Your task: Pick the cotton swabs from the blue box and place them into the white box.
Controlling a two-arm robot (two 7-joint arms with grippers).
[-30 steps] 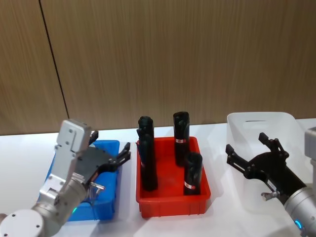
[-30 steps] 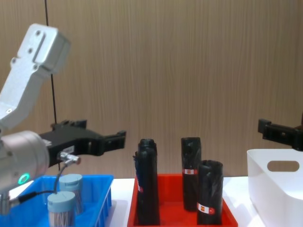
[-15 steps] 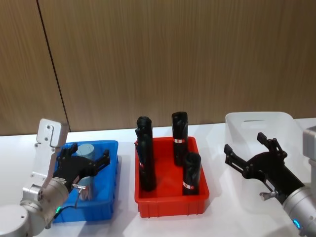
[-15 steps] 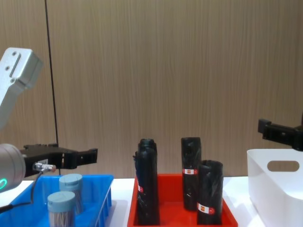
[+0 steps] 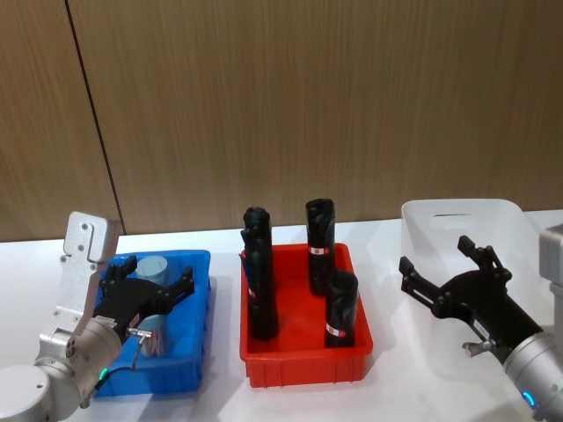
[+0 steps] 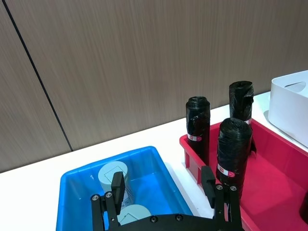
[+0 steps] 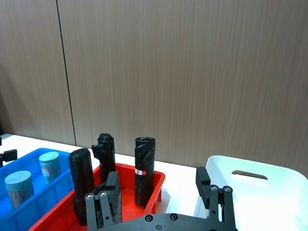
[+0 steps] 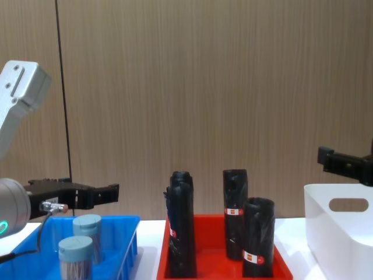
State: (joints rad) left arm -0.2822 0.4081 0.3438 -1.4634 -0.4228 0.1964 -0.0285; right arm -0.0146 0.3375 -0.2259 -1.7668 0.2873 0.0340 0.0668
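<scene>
Over the bright blue plastic box, where two clear grey-lidded tubs of cotton swabs stand upright, the left pincer hangs released and wide, probably to straddle one; the right pincer, also released, hovers above the tall white plastic box.

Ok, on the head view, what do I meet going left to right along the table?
Blue box → red tray → white box. The left gripper hangs over the blue box, the right gripper above the white box, both jaws open.
</scene>
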